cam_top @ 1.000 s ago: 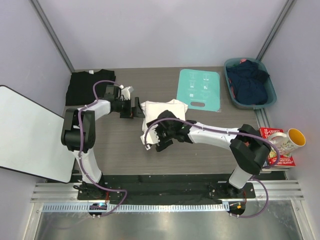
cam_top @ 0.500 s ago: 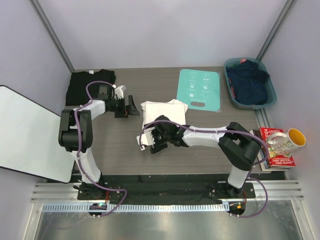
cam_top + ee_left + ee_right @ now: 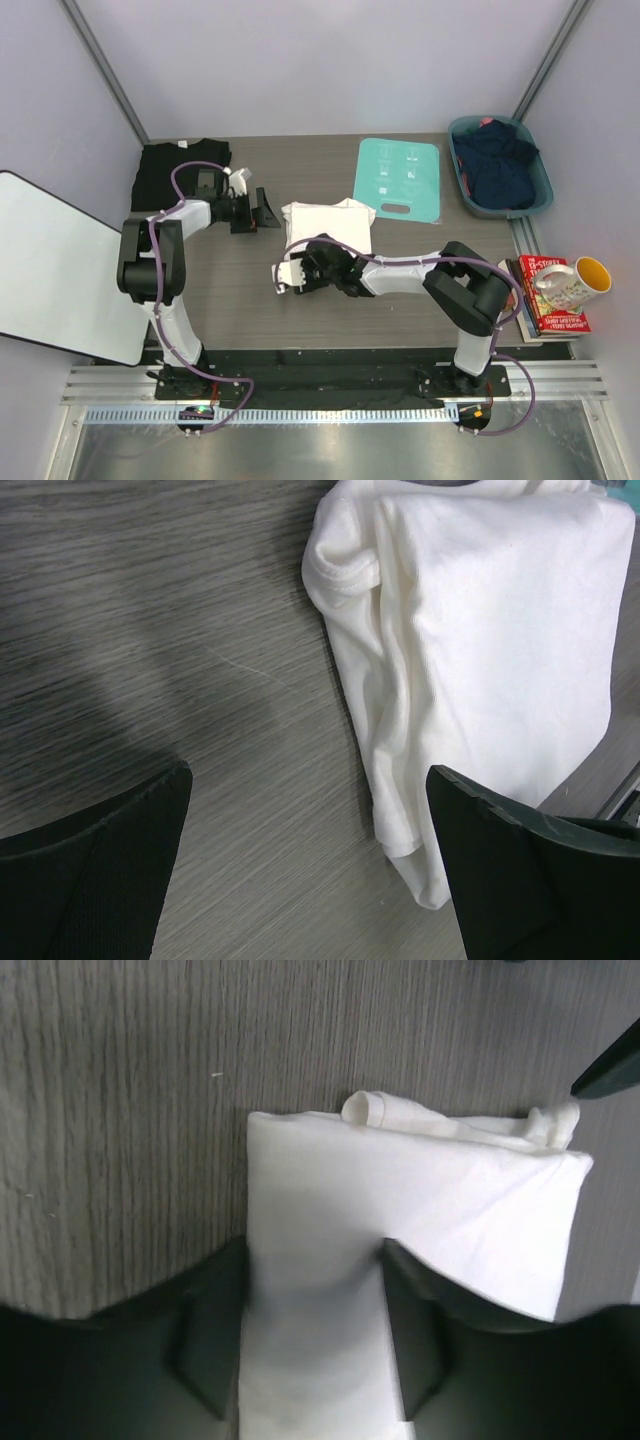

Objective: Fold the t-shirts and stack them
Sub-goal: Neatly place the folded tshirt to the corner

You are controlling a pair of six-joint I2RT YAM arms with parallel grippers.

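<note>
**White shirt straddled by the right tool, left tool open beside it**

The white t-shirt (image 3: pixel 330 222) lies folded into a compact rectangle near the middle of the grey wood-grain surface (image 3: pixel 230 290). One rolled sleeve hem pokes out at its edge. The black t-shirt (image 3: pixel 180 170) lies flat in the far left corner, well apart from the white one.

The right tool (image 3: pixel 292 272) sits at the near left corner of the white shirt. In the wrist view its two dark fingers (image 3: pixel 210 1345) stand on either side of a strip of the white cloth, which fills the gap between them. They are still closing and have not clamped it yet.

The left tool (image 3: pixel 262 212) is just beside the shirt's left edge with its jaws spread wide and nothing between them.

Past the white shirt lies a flat teal board (image 3: pixel 400 180). A blue bin (image 3: pixel 540 195) of dark clothes sits in the far right corner. A mug (image 3: pixel 572 283) stands on books (image 3: pixel 530 305) at the right edge.
</note>
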